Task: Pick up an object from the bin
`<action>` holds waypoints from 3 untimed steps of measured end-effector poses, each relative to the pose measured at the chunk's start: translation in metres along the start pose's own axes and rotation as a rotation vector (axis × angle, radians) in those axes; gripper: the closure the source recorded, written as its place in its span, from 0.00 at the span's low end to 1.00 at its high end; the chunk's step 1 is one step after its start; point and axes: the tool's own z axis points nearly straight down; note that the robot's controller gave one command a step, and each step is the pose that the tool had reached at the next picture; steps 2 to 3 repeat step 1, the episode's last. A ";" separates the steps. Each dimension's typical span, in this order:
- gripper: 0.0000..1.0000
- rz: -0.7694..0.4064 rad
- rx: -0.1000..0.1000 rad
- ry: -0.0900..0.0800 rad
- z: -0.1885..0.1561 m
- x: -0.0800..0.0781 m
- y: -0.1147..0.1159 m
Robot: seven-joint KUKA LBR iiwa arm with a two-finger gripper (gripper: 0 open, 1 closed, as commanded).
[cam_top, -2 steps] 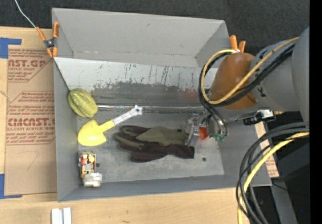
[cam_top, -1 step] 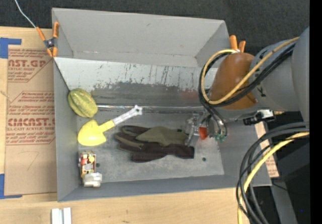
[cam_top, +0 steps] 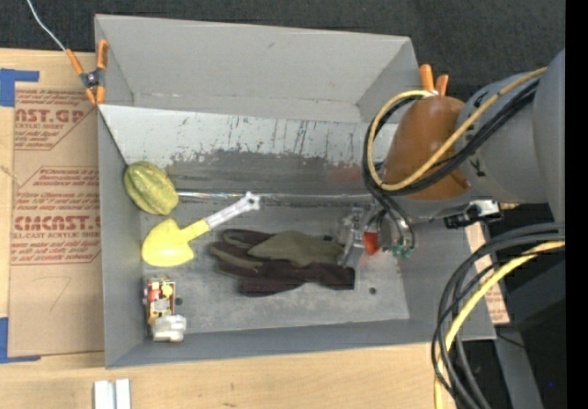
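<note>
**Dark glove (cam_top: 276, 262) lies mid-floor in a grey metal bin (cam_top: 248, 67), the robot's gripper (cam_top: 353, 249) at its right end.**

From left: a ridged yellow-green toy fruit (cam_top: 151, 187) by the left wall, a yellow toy shovel (cam_top: 170, 243) with a white handle just below it, and a small white-and-red toy (cam_top: 162, 308) in the near-left corner. The gripper sits low over the glove's right end; whether it is open or closed cannot be told.
</note>
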 end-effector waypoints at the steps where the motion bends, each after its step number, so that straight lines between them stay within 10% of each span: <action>1: 1.00 0.000 0.000 0.000 0.000 0.000 0.000; 3: 1.00 0.000 0.000 0.000 0.000 0.000 0.000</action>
